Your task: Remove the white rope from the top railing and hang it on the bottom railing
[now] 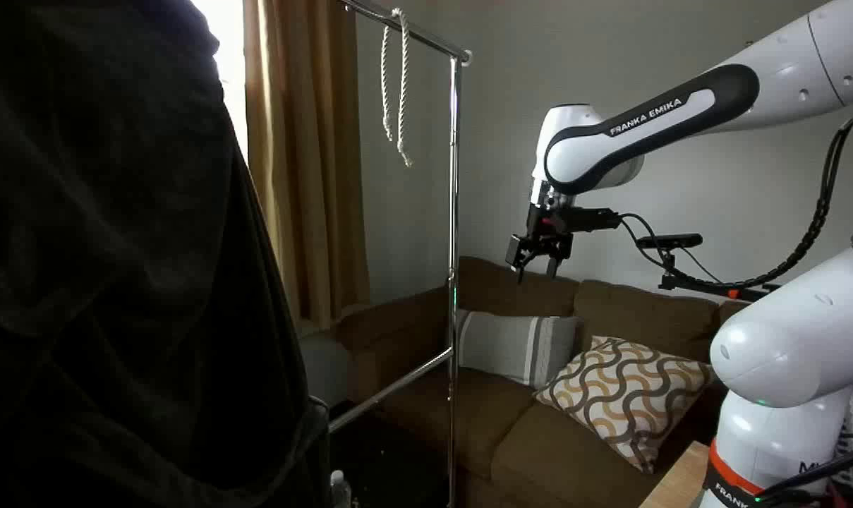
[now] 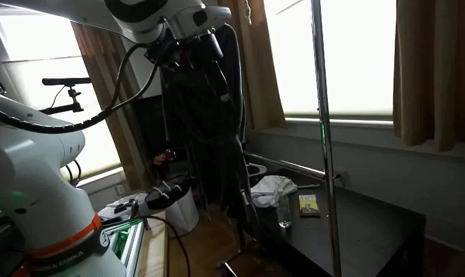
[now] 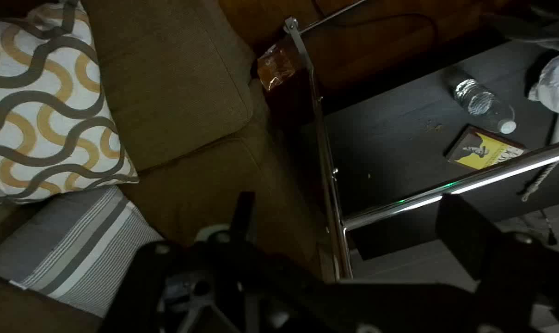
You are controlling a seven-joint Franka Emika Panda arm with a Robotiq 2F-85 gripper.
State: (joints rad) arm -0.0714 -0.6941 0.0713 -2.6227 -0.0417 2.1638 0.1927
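Basically, white rope (image 1: 403,81) hangs by its fold over the top railing (image 1: 430,39); end effector (image 1: 536,272) right of it in an exterior view, jaws apart.

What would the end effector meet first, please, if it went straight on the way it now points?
Probably the brown sofa, though the rack upright runs near that line; depth is unclear.

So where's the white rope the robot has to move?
In an exterior view, the white rope hangs from the top railing, left of the shiny upright post and just right of the tan curtain.
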